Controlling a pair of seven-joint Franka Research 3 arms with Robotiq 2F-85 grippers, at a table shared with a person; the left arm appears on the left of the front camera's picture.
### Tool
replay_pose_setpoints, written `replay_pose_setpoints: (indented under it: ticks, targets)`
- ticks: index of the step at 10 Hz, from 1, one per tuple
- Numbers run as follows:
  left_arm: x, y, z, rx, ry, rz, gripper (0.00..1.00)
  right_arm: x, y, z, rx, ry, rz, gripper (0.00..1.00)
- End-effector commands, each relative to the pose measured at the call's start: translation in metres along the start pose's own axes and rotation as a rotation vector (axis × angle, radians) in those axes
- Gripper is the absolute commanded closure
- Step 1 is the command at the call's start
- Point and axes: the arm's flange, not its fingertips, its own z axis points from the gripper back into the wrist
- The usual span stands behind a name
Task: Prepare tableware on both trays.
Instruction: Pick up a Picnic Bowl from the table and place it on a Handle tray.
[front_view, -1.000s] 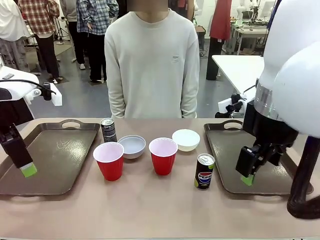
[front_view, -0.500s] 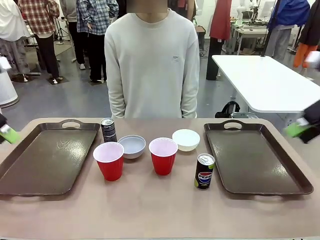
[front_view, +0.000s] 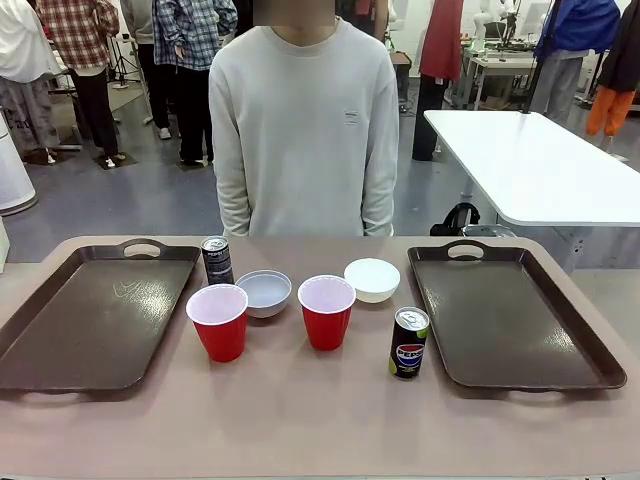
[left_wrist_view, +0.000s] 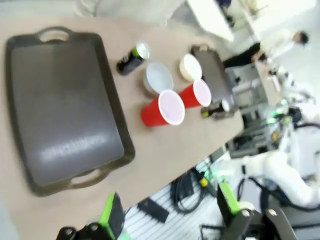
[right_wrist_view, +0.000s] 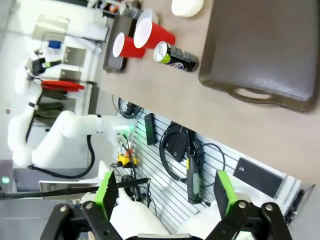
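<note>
Two dark brown trays lie on the tan table, the left tray and the right tray, both bare. Between them stand two red cups, two white bowls, a dark can and a Pepsi can. My left gripper hangs open, high off the table's near edge, looking down on the left tray. My right gripper is open too, off the table beyond the right tray, holding nothing.
A person in a pale sweater stands at the far side, hands out of sight. A white table stands behind on the right. Cables and a power strip are on a white slatted panel below the near edge.
Both arms have swung away from the trays, the left one off to the left and the right one off to the right, and have left the front view. The tableware has not moved.
</note>
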Motion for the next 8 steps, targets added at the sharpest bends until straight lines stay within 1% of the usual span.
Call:
replay_pose_setpoints:
  ticks: [1,3,4,5,7,8]
  targets:
    - [-0.001,0.019,0.0,-0.05,-0.091,0.04,0.0,-0.016,-0.011,-0.023,0.054,-0.051,0.018,0.0]
    - [-0.009,0.045,0.001,-0.052,-0.111,0.113,0.0,-0.023,-0.011,-0.016,0.095,-0.109,0.019,0.0]
    - [-0.013,0.052,-0.006,-0.042,-0.118,0.142,0.0,-0.024,-0.009,-0.015,0.108,-0.127,0.019,0.0]
    - [-0.015,0.053,-0.015,-0.05,-0.125,0.158,0.0,-0.024,-0.006,-0.013,0.119,-0.146,0.028,0.0]
    - [-0.026,0.051,-0.026,-0.096,-0.19,0.168,0.0,-0.024,0.003,-0.012,0.109,-0.149,0.041,0.0]
    - [-0.028,0.045,-0.029,-0.111,-0.205,0.166,0.0,-0.021,0.005,-0.014,0.098,-0.139,0.036,0.0]
